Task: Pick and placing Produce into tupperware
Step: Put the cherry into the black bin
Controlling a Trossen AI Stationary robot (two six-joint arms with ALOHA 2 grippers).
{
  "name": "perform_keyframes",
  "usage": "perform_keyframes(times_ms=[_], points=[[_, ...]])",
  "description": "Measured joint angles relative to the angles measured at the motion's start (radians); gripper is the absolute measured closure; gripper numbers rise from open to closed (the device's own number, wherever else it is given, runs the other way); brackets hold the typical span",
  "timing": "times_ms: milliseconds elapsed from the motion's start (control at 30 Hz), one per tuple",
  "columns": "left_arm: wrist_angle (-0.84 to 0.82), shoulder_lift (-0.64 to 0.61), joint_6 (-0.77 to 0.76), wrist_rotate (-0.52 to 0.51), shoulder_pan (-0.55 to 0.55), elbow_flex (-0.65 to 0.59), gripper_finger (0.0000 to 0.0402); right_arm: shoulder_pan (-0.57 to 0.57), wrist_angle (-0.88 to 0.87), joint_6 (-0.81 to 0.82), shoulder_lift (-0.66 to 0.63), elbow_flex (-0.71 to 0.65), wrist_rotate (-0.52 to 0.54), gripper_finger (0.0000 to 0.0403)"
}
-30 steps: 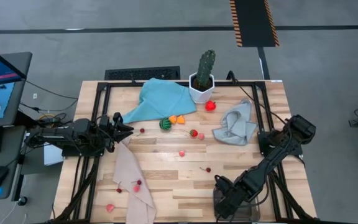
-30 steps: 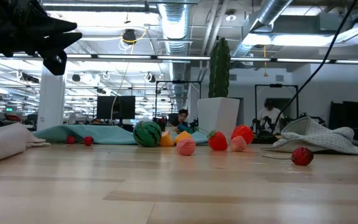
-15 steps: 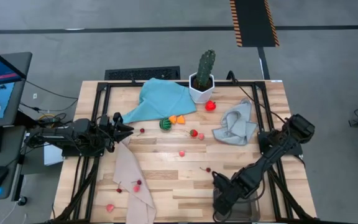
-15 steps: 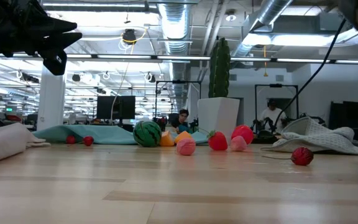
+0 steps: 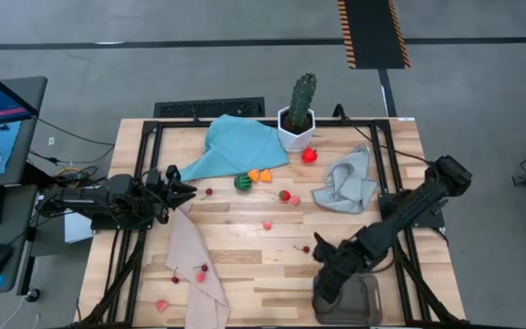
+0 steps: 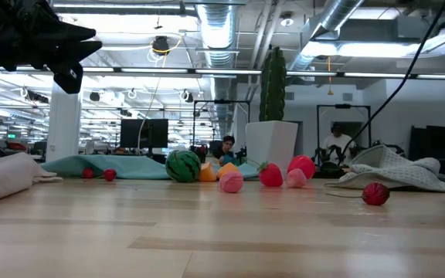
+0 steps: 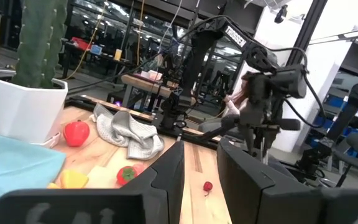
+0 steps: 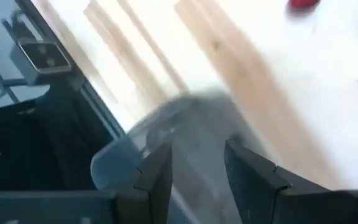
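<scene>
While the right pincer, fingers apart and empty, hangs just above the tupperware as if for dropping off, scattered produce lies well beyond it on the desk, and the left pincer waits, fingers slightly apart.

We see a light wooden slatted table on a black frame. On it lie a teal cloth, a grey crumpled cloth and a beige cloth. A tall green cactus in a white hexagonal pot stands at the far edge. Small red, pink and orange toy produce is scattered about, a green striped ball among it. A clear greyish plastic tub sits at the near edge.
</scene>
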Motion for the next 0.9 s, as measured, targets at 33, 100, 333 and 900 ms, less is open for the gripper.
perform_keyframes(times_ms=[33, 100, 333, 900], points=[[0.000, 0.000, 0.000, 0.000, 0.000, 0.000, 0.0317, -0.016, -0.004, -0.037, -0.004, 0.000, 0.000, 0.0238], [0.001, 0.000, 0.002, 0.000, 0.000, 0.000, 0.0317, -0.052, -0.019, -0.125, -0.006, 0.000, 0.006, 0.0240], [0.001, 0.000, 0.003, -0.037, 0.000, 0.000, 0.0317, -0.184, -0.006, -0.472, 0.010, 0.000, 0.029, 0.0247], [-0.027, 0.000, 0.011, -0.054, 0.000, 0.000, 0.0317, -0.358, 0.024, -0.823, 0.183, 0.000, 0.002, 0.0271]])
